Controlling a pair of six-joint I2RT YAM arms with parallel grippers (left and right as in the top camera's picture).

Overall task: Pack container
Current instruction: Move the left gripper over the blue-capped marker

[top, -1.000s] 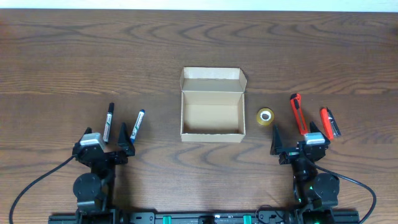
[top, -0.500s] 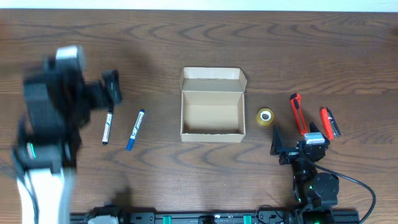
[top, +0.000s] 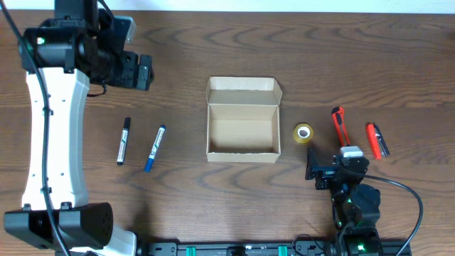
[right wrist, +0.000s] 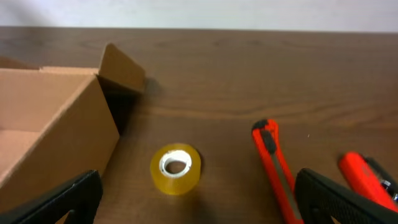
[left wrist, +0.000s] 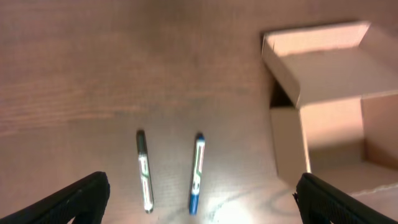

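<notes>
Table (top: 355, 57): dark wood; its left strip is covered in the overhead view by the raised arm.
Left arm (top: 51, 142): the base is cut off at the lower frame edge. A second ago it was folded at the near edge; now it is raised, and its head is seen over the far-left part of the table.
Container (top: 242, 135): it is cut off at the right edge of the blurred left wrist view and at the left edge of the right wrist view. It is unmoved, mid-table, with its mouth up. The body's long axis is laid left to right, and the flap lid is hinged on the far side and folded back.
Right arm (top: 355, 206): parked at the near edge, shifted only slightly.
Left gripper (left wrist: 202, 186): fingers are spread wide at the frame corners, nothing held; in the overhead view they are hard to make out.
Right gripper (right wrist: 198, 186): fingers are likewise set wide, nothing held.
Box cutter (top: 339, 128): orange, lying near to far; its near end is hidden in the right wrist view.
Stapler: cut off at the right edge of the right wrist view.
Black marker (top: 124, 141), blue marker (top: 155, 148): earlier partly hidden by the gripper, now seen whole, side by side, apart.
Tape roll (top: 303, 133): yellow, flat, between container and box cutter, touching neither.
</notes>
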